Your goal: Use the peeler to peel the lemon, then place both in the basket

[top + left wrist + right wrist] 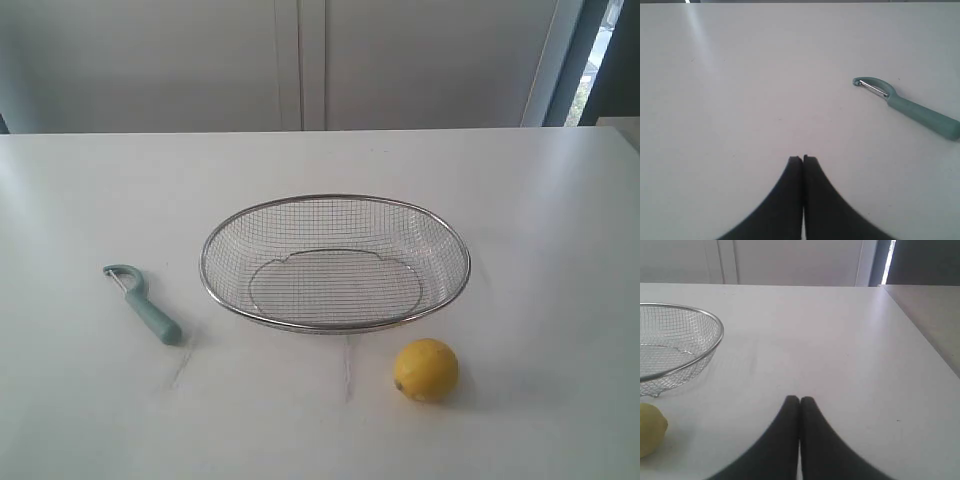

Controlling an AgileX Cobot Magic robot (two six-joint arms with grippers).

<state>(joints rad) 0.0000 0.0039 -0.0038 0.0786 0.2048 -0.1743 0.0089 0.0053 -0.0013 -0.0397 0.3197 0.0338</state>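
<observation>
No text, label, brand, number or sign is showing readably on the peeler (146, 307), the lemon (426, 369), the basket (300, 225) or the table (545, 210).

Peeler (143, 304), teal handle, hooked head, flat on desk (540, 250), ahead of left gripper (803, 159), well apart; lemon (426, 369), yellow, unpeeled, beside right gripper (800, 399); basket (330, 197), silver mesh, upright, beyond lemon.
</observation>
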